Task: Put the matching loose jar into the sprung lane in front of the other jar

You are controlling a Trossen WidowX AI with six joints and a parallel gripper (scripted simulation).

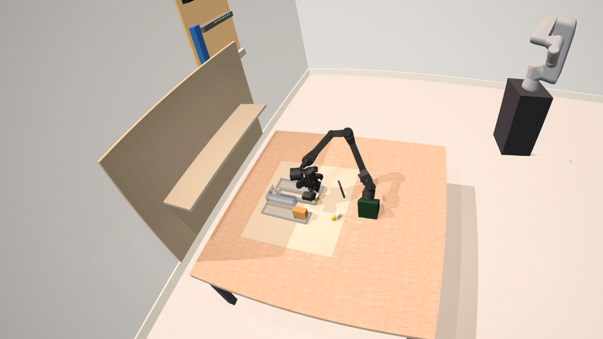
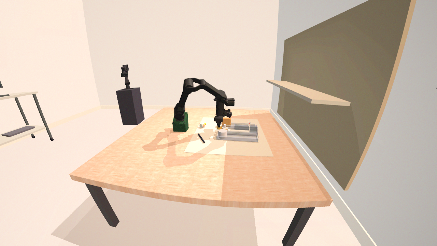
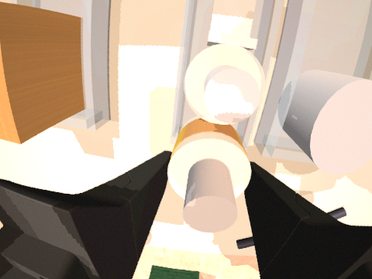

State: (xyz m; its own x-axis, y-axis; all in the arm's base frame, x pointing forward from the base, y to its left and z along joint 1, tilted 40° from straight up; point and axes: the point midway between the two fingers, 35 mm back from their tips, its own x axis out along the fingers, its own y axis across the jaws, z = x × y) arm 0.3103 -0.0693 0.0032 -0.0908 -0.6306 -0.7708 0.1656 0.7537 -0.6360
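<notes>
We see the gripper [image 3: 209, 181] with its two black jaws set about half apart and clenched on the sides of the loose jar [image 3: 209, 167], a cream jar with an orange body and a pale lid; one jaw presses each flank of the jar, which sits squarely between them. In the wrist view the held jar stands directly before the mouth of the middle sprung lane [image 3: 194, 15], and just beyond it, inside that lane, we find the matching jar [image 3: 225, 85], cream with a pale lid; the two appear very close, though we cannot tell whether they touch. To the right, in the neighbouring lane, we note a larger pale cylinder [image 3: 328, 121]; to the left, an orange box [image 3: 39, 70] occupies the front of the other lane. In the top view the grey lane rack [image 1: 278, 202] lies on a pale mat [image 1: 273, 236] on the desk [image 1: 379, 270], with the arm [image 1: 356, 153] arched over from its green base [image 1: 368, 208]. A black pen [image 1: 341, 189] and a small yellow-and-white bottle [image 1: 335, 217] lie on the mat, well apart from the rack.
</notes>
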